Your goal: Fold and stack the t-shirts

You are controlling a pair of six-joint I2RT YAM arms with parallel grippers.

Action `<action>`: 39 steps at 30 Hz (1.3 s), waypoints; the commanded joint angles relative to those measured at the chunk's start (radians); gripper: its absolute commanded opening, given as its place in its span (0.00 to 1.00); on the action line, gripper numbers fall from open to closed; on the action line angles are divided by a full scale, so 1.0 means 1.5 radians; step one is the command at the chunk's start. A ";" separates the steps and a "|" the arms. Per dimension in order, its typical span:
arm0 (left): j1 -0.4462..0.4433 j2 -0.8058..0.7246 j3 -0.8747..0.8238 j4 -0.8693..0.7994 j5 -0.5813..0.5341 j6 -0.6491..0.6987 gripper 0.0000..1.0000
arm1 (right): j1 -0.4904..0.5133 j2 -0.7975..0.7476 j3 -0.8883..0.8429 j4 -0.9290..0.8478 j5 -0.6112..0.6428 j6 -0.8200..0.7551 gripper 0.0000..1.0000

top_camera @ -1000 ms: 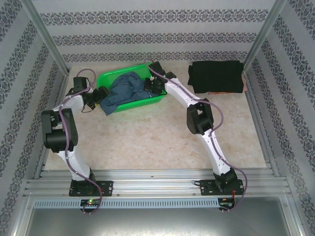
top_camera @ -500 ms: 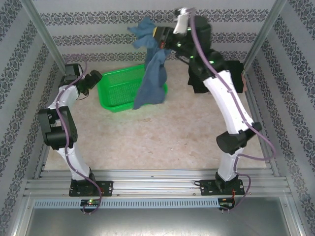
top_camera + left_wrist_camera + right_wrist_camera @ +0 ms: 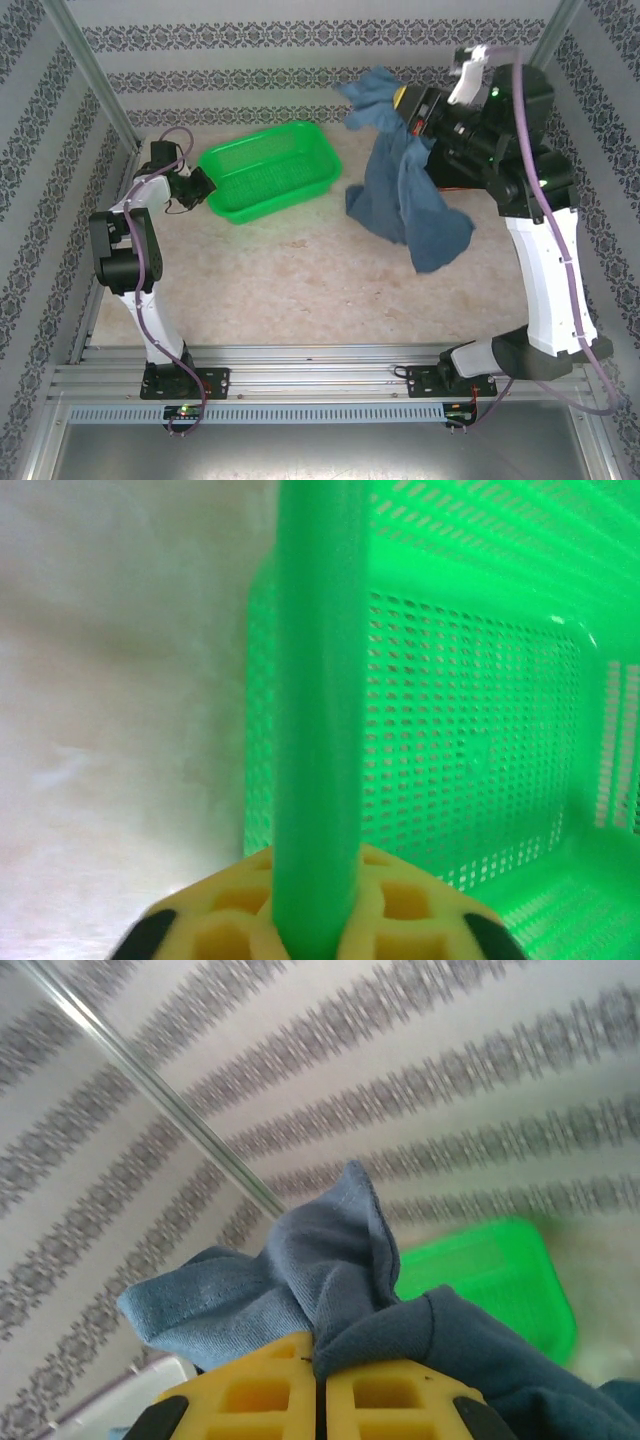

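Top external: blue t-shirt [image 3: 405, 195] hangs from right hand [image 3: 408, 103].

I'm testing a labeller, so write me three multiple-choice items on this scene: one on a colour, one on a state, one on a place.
1. What colour is the basket?
A green; B red; C white.

2. The left gripper is:
A open; B shut on the basket's rim; C shut on empty air.

3. Where is the blue shirt?
A in the basket; B hanging from the right gripper; C in the left gripper.

Key:
1 A, its lattice is bright green in the top view.
2 B, the left wrist view has the green rim pinched between the yellow fingers.
3 B, the top view shows it dangling from the raised gripper, and the right wrist view shows cloth bunched at the closed fingers.
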 commanded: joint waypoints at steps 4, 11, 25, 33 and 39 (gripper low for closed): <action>0.073 -0.105 -0.138 0.090 -0.036 -0.203 0.00 | 0.009 -0.002 -0.086 -0.017 -0.002 -0.013 0.00; 0.099 -0.262 -0.288 0.167 -0.246 -0.433 0.00 | 0.024 0.057 -0.022 -0.020 -0.033 -0.037 0.00; 0.103 -0.313 -0.315 0.109 -0.480 -0.531 0.00 | 0.099 0.189 0.065 -0.058 -0.037 -0.070 0.00; 0.112 -0.263 -0.333 0.229 -0.464 -0.545 0.04 | 0.164 0.356 0.204 -0.192 0.000 -0.064 0.07; 0.109 -0.283 -0.327 0.314 -0.342 -0.485 1.00 | 0.157 0.433 0.269 -0.183 -0.062 -0.046 0.71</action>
